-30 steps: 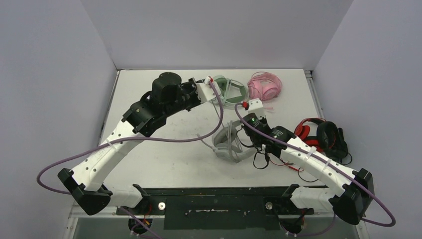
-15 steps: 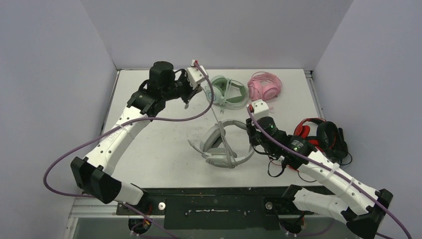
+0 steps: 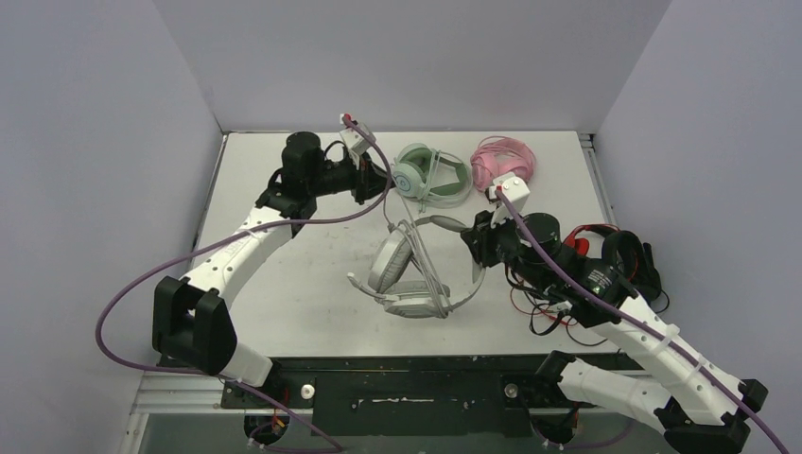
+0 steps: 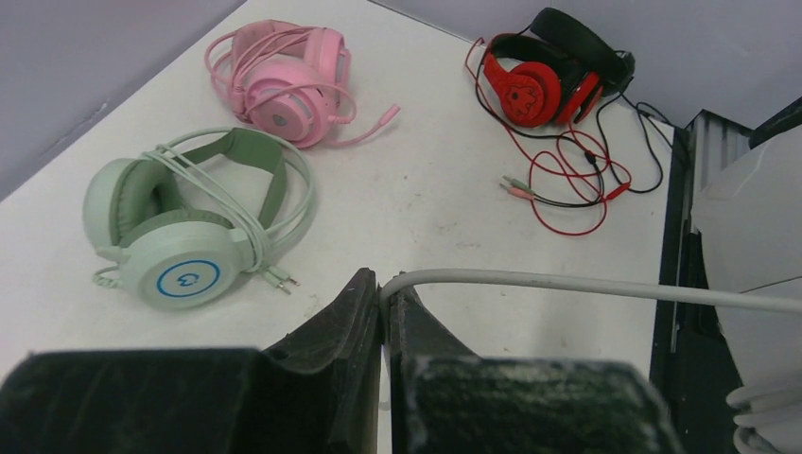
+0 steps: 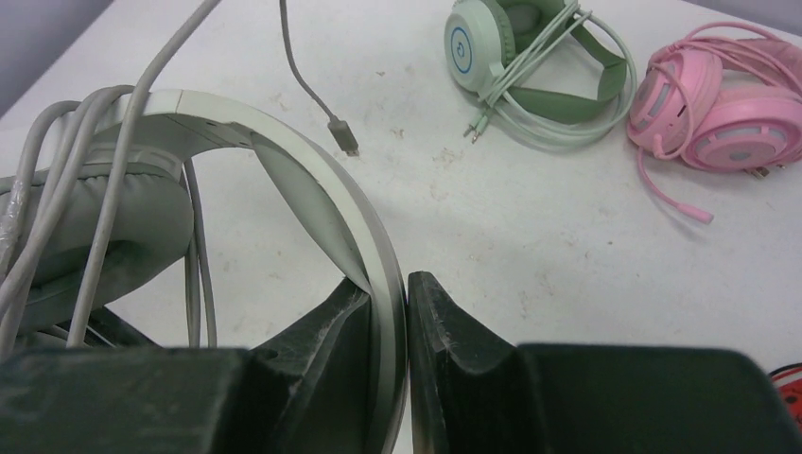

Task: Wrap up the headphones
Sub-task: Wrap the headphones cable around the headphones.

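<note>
While the left arm point(image 3: 236, 251) stretches back, the left fingers point(image 4: 352, 317) pinch the pale cable point(image 4: 567, 284) (drawn straight); raised high, the right fingers point(image 5: 444, 322) clamp the band point(image 5: 312, 180) of the grey-white headset point(image 3: 390, 265).

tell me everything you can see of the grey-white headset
The grey-white headset is an over-ear pair with a smooth, plastic-looking headband and padded grey cups. It hangs above the middle of the table, gripped by the right end effector, which is shut on the headband. Loops of its thin matching cable lie across one cup, and the left end effector pinches the cable farther along.
</note>
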`<action>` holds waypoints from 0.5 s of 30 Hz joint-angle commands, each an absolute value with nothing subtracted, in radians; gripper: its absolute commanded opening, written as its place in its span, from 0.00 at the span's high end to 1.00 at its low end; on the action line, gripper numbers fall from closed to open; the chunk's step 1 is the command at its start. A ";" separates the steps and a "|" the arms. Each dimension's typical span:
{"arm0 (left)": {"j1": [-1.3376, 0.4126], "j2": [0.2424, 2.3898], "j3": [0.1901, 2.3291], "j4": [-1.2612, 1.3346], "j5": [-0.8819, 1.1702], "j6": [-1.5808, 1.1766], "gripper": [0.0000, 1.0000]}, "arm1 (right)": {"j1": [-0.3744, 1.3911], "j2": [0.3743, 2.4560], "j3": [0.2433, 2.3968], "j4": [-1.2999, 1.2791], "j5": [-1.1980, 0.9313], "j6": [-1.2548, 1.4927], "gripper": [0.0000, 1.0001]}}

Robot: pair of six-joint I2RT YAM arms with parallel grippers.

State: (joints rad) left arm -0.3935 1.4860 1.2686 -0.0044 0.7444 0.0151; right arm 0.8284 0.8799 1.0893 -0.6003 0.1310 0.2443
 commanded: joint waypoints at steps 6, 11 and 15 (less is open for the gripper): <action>-0.393 1.445 1.102 0.426 0.724 -0.272 1.00 | 0.844 0.854 1.176 -0.382 0.044 0.335 1.00; -0.432 1.421 1.033 0.521 0.702 -0.361 1.00 | 0.844 0.865 1.156 -0.272 0.091 0.405 1.00; -0.445 1.373 0.947 0.630 0.671 -0.438 0.99 | 0.844 0.883 1.157 -0.214 0.116 0.441 1.00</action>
State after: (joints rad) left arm -0.4400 1.4406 1.0004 0.4461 0.7326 -0.3298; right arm 0.8322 0.8818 1.1110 -0.4572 0.1257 0.3336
